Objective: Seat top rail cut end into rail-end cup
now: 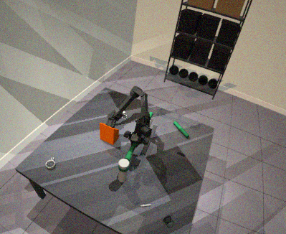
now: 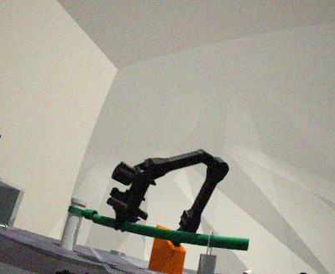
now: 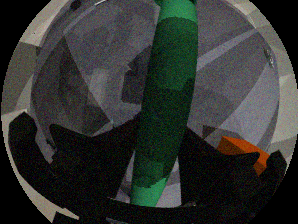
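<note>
The green rail [image 1: 130, 153] [image 2: 165, 233] [image 3: 167, 95] slopes slightly down, away from the big post [image 1: 122, 176] [image 2: 70, 231]. Its far part passes through the wire loop [image 2: 211, 234] of the loop cap on the short grey post [image 2: 207, 264]. The green brace band [image 2: 74, 209] sits high on the big post, just under the post cap [image 1: 123, 164] [image 2: 78, 201]. The green rail-end cup [image 2: 90, 213] hangs beside it. The rail's end meets the cup's mouth; its depth inside is hidden. My gripper [image 2: 120, 224] [image 3: 160, 124] is shut on the rail, between cup and loop, nearer the cup.
An orange block [image 1: 109, 133] [image 2: 167, 256] [image 3: 242, 149] stands beside the arm's base. On the table [image 1: 77, 179] lie a short green tube [image 1: 180, 129], a pale ring clamp [image 1: 50, 164], a small white piece [image 1: 145, 205] and a dark round part [image 1: 167, 220]. A shelf rack [image 1: 198, 64] stands behind.
</note>
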